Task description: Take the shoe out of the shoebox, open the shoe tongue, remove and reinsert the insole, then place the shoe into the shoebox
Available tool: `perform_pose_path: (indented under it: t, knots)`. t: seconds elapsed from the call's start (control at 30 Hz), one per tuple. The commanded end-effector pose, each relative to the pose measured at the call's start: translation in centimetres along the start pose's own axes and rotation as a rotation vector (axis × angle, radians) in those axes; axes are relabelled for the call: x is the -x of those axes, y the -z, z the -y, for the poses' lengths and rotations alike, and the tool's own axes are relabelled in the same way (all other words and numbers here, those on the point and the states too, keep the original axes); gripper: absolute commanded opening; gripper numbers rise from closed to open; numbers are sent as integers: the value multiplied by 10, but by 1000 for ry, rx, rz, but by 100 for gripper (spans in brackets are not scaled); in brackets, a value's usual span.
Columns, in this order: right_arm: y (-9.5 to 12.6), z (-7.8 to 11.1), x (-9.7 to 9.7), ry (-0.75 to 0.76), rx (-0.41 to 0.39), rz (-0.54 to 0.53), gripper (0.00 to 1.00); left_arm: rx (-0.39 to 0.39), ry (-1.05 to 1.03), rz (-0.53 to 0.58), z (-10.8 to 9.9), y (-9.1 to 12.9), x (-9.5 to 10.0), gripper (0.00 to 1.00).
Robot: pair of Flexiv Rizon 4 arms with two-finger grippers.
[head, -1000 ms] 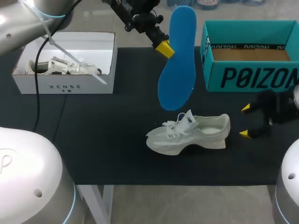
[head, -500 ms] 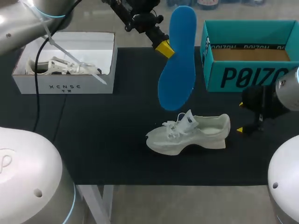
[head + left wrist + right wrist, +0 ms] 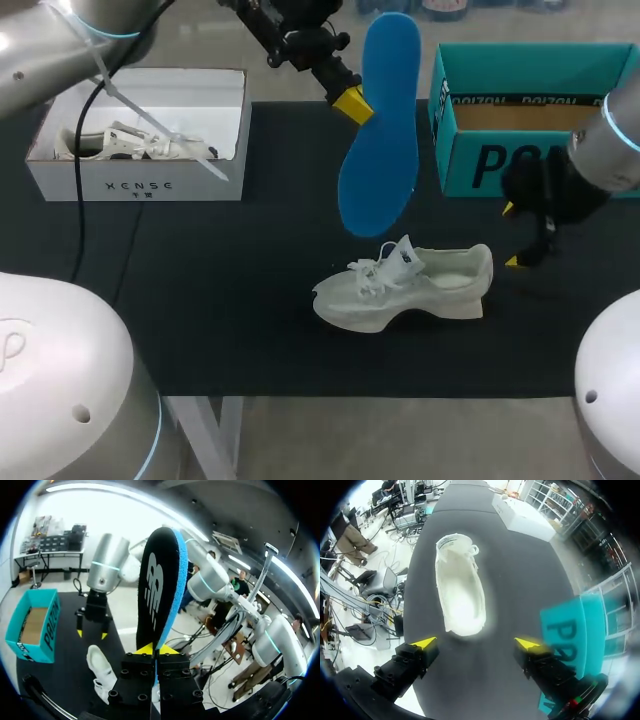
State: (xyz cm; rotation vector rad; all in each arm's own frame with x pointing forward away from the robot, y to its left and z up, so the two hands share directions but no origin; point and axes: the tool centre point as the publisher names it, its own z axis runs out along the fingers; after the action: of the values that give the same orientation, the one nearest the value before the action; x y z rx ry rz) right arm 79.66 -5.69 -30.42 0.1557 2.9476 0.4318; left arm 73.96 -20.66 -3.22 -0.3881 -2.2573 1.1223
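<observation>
My left gripper hangs high over the table's middle, shut on the edge of a blue insole that dangles upright above the white shoe. In the left wrist view the insole rises from between the shut fingers of the left gripper, its black top side showing. The shoe lies on its sole on the black mat, heel toward the teal shoebox. My right gripper stands open just right of the heel, in front of the box. In the right wrist view the shoe lies ahead of the open right gripper, its inside bare.
A white box holding another white shoe stands at the back left. The teal shoebox is open at the top, with a brown floor showing. The black mat's front edge runs just below the shoe.
My right arm has moved from the table's right edge back and inward, now in front of the teal box beside the shoe's heel. The left arm and insole have stayed still.
</observation>
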Motion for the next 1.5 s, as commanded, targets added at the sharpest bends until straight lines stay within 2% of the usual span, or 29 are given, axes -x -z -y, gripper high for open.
perform_pose_path:
  t: [0.03, 0.33, 0.77, 1.13, 1.27, 1.5]
  knots:
    - [6, -3, -11, 0, -27, 7, 100, 0, 0, 1, 0, 0, 0, 0]
    - [9, -10, -16, 16, -17, 29, 100, 0, 0, 1, 0, 0, 0, 0]
    - [9, -10, -16, 16, -17, 29, 100, 0, 0, 1, 0, 0, 0, 0]
    - [9, -10, -16, 16, -17, 29, 100, 15, -19, -10, 27, -1, -14, 0]
    - [9, -10, -16, 16, -17, 29, 100, -13, -23, -38, 29, 0, -19, 0]
    - [9, -10, -16, 16, -17, 29, 100, -13, -23, -38, 29, 0, -19, 0]
